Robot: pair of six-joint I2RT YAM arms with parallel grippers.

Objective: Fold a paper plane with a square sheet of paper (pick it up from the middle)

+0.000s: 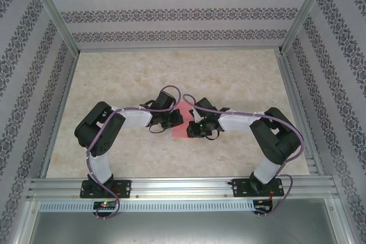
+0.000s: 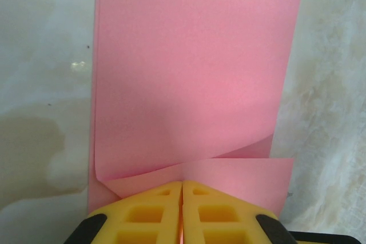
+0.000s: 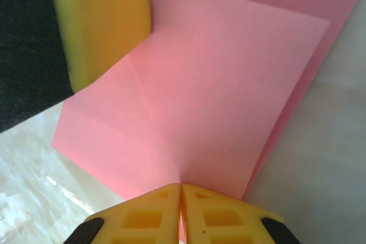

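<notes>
In the left wrist view, the left pincer [image 2: 182,190] has its yellow, waffle-moulded jaws pressed together around the middle of the square sheet of paper [image 2: 194,72]. A sliver of pink shows in the seam between them. The right pincer [image 3: 181,191] is likewise clamped on the sheet's near edge, where the paper puckers into its tips.

To do this fold well, I judge both should grip firmly and move evenly, so the thin sheet neither tears nor slips. The edges should line up before any crease is pressed.

Just ahead of the left pincer a low flap lies folded over. Beyond it the sheet runs flat, matte and plain pink. To either side lies the pale, marbled bench [image 2: 40,84], smooth and faintly glossy.
</notes>
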